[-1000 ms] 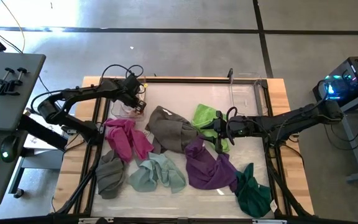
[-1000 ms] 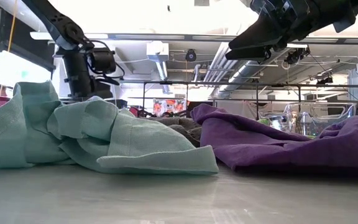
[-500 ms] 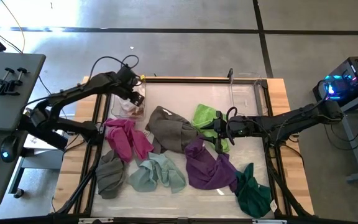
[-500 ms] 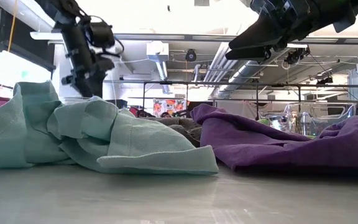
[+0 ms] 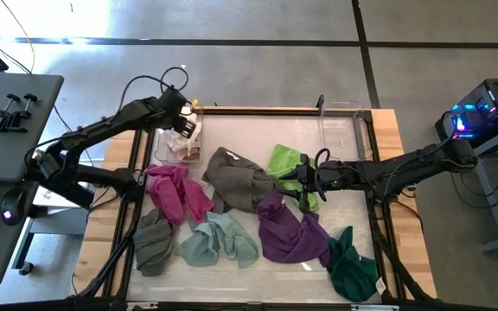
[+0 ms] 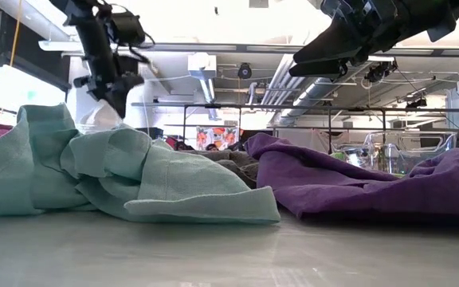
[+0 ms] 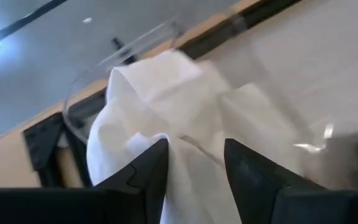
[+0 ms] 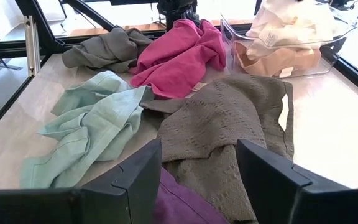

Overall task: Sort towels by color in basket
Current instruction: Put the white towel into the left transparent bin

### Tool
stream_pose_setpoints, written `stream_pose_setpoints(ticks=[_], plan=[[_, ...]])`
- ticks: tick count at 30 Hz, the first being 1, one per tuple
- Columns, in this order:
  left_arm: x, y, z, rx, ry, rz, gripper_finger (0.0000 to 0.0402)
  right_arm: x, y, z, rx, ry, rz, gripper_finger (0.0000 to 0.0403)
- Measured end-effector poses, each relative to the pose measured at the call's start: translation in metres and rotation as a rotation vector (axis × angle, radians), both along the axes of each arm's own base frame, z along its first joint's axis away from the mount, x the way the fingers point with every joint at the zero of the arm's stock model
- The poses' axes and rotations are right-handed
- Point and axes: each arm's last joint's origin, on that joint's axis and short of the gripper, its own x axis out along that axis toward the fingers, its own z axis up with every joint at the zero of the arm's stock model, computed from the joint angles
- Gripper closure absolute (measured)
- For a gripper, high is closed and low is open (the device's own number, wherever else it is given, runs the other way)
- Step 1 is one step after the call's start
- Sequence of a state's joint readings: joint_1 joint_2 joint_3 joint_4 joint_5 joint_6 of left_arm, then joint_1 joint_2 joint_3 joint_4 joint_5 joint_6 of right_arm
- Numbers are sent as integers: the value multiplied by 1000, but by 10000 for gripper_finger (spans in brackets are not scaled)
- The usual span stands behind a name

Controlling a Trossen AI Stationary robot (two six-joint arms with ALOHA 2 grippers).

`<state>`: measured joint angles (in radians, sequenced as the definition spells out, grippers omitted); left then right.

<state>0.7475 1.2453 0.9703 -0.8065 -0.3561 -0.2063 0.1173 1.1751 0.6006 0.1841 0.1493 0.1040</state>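
My left gripper hangs open just above the clear basket at the table's far left. A cream towel rises out of that basket over a pale pink one. The fingers stand apart with the cream towel drawn up at them. My right gripper waits open in mid-table above the grey-brown towel, beside the lime green towel. Loose on the table lie the magenta, grey, mint, purple and dark green towels.
A second clear basket stands at the far right of the table. Dark frame rails run along the table's left and right sides. Bare tabletop shows between the two baskets along the far edge.
My left gripper has gone up out of the clear basket and tipped less steeply. The cream towel has come up with the gripper.
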Motion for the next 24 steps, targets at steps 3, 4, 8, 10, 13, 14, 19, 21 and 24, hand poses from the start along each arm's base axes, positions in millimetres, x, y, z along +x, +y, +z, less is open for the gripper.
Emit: stream_pose_setpoints(ticks=[3,4,8,10,13,14,19,21,24], plan=[[4,4,-21,-15,43,-3,275,0,0,0,0,0,0,199],[6,6,-28,-16,51,-13,280,0,0,0,0,0,0,199],[13,11,-61,-36,64,-39,294,0,0,0,0,0,0,199],[16,14,-74,-56,52,-58,300,0,0,0,0,0,-1,199],[20,16,-93,-95,55,-73,304,0,0,0,-2,-1,-5,199],[20,16,-98,-106,63,-75,304,0,0,0,-2,0,-5,199],[23,17,-112,-165,97,-117,283,0,0,0,-2,0,-5,199],[23,17,-113,-173,97,-126,262,0,0,0,-1,0,-4,199],[22,16,-109,-172,88,-130,223,0,0,0,0,0,-4,199]])
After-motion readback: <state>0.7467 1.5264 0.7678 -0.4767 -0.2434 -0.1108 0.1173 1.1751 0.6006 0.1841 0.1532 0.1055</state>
